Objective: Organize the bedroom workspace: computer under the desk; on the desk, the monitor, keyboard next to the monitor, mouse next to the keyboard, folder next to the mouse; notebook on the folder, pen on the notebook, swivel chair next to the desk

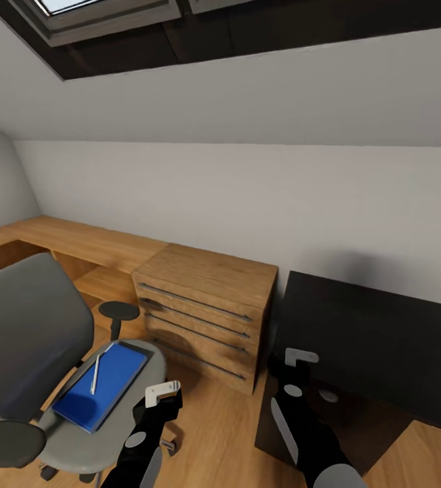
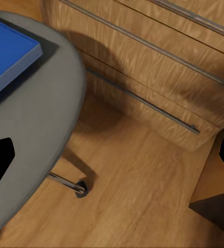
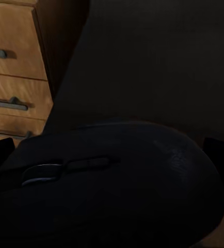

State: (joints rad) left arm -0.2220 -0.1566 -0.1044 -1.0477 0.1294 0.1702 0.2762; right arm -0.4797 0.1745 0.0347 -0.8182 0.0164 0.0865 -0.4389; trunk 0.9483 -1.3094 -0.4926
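Right wrist view showed the right gripper (image 3: 112, 155) clasping the black mouse (image 3: 112, 191) close to the black desk (image 1: 376, 332) at right of frame.
Carrying it level over the desktop before letting go would suit; the left gripper (image 1: 160, 393), apparently spread and empty, hung beside the blue folder (image 1: 101, 386) on the swivel chair (image 1: 24, 332), lower left.

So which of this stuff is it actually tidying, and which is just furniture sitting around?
Part of the job:
- swivel chair
- blue folder on its seat
- pen on the folder
- black desk
- mouse, close in front of the right end effector

Just there:
- wooden chest of drawers
- long wooden shelf
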